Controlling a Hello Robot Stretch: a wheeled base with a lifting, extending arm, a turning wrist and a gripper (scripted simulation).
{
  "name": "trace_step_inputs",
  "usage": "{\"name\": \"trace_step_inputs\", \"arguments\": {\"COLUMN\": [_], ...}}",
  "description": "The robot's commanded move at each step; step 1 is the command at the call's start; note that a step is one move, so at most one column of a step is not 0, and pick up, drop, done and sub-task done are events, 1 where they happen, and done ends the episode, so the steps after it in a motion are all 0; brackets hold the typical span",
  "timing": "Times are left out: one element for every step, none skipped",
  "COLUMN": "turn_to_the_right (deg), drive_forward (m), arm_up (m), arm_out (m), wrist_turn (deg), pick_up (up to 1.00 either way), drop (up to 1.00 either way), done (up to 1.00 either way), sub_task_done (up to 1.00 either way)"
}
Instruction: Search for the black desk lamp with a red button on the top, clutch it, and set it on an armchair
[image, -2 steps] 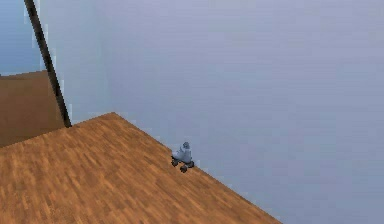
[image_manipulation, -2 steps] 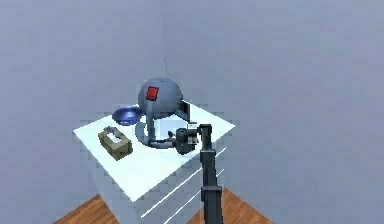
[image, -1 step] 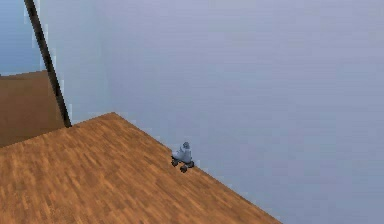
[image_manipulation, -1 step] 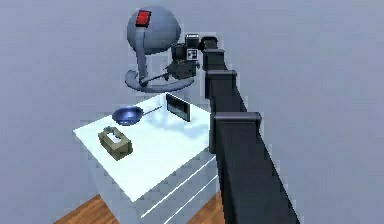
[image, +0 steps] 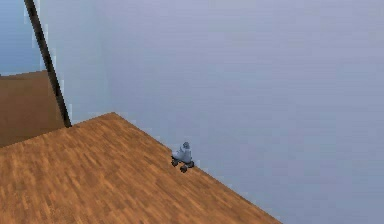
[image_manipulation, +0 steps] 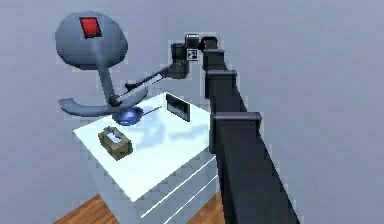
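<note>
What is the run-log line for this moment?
end effector: holds dark grey desk lamp with red button | below: white drawer cabinet

Soft even light, moderately bright, faint shadows on white cabinet (image_manipulation: 165, 150)

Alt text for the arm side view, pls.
The gripper holds a grey lamp with a red button in the air, clear of a white cabinet. On the cabinet top sit a blue dish, a small dark frame and an olive box.

Floor (image: 90, 170) looks like grainy wood planks. The lamp (image_manipulation: 72, 45) is smooth matt grey, the dresser (image_manipulation: 165, 147) plain smooth white.
</note>
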Motion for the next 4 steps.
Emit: {"name": "trace_step_inputs", "arguments": {"turn_to_the_right": [0.0, 0.0, 0.0, -39.0], "drive_forward": [0.00, 0.00, 0.00, 0.00], "arm_up": [0.00, 0.00, 0.00, 0.00], "arm_out": [0.00, 0.00, -0.46, 0.00], "wrist_turn": [-45.0, -6.0, 0.0, 0.0], "pick_up": [0.00, 0.00, 0.00, 0.00], "drop": [0.00, 0.00, 0.00, 0.00], "done": [0.00, 0.00, 0.00, 0.00], "sub_task_done": [0.00, 0.00, 0.00, 0.00]}}
